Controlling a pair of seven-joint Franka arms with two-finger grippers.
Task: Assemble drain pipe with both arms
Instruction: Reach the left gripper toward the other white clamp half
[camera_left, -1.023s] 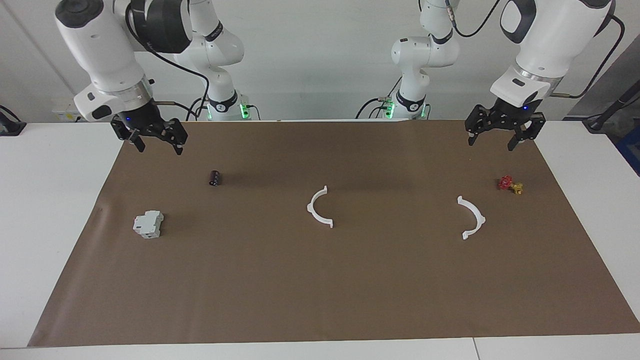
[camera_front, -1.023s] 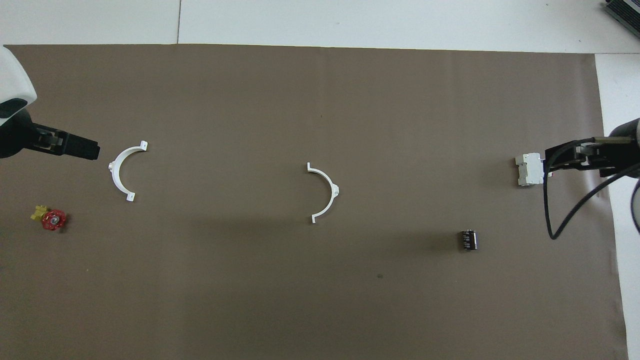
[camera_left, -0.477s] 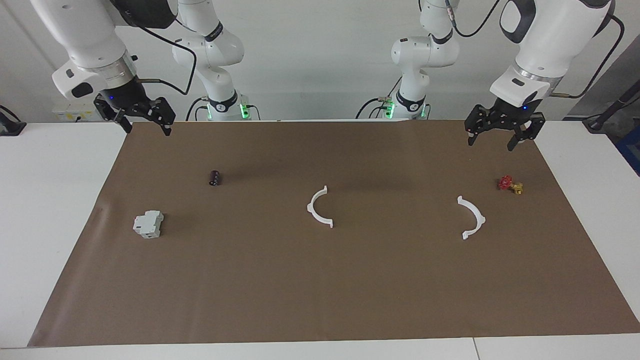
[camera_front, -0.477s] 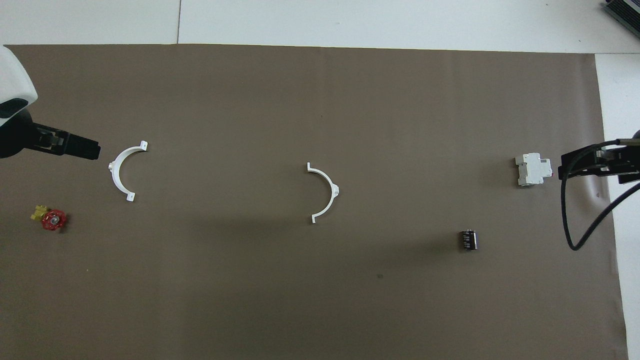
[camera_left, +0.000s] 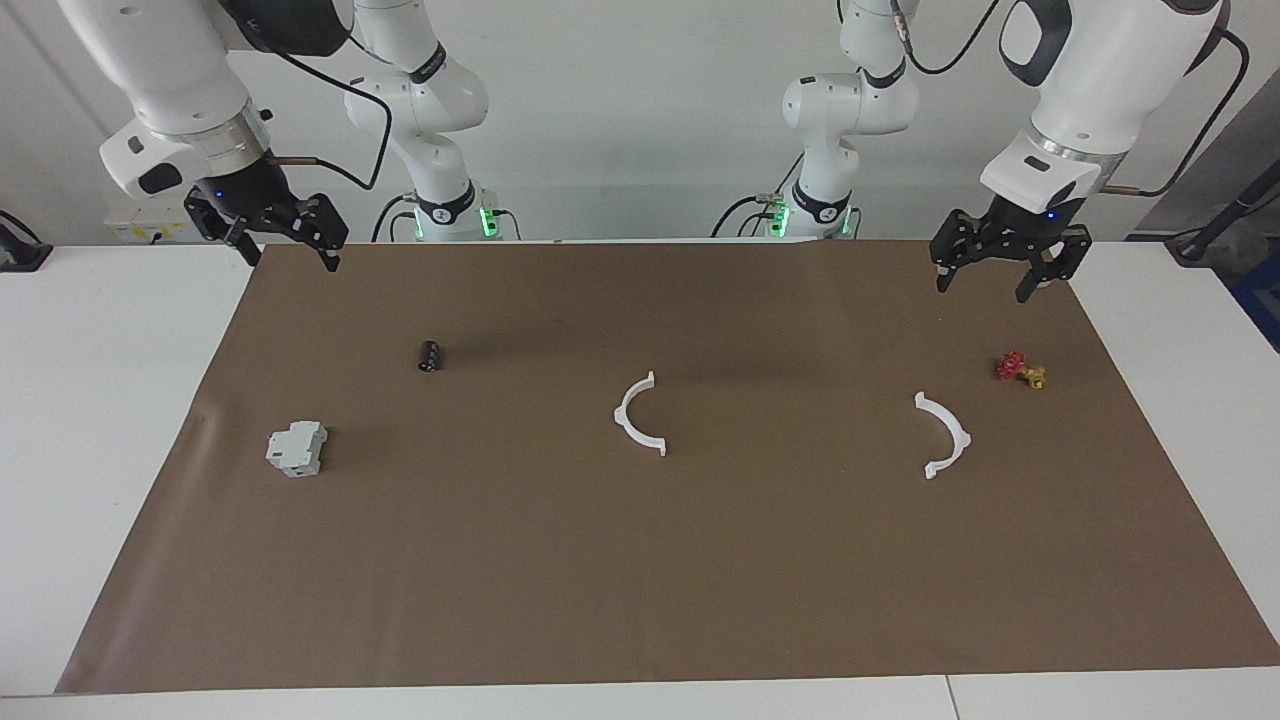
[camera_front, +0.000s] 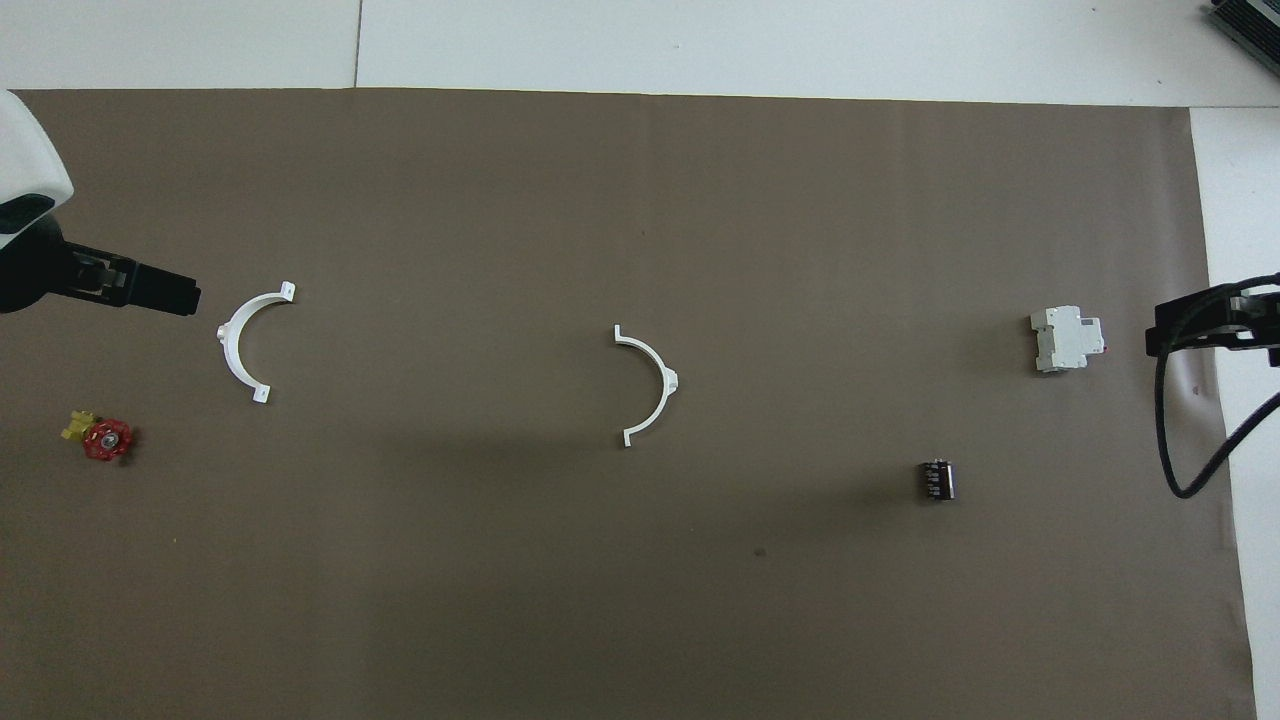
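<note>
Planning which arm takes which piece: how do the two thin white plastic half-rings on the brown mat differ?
The mid-table half-ring lies at the middle of the mat; the end half-ring lies toward the left arm's end, beside the red-and-yellow valve. Their open sides face each other: the mid-table one opens toward the left arm's end, the end one toward the right arm's end. Both lie flat, untouched, alike in size.
</note>
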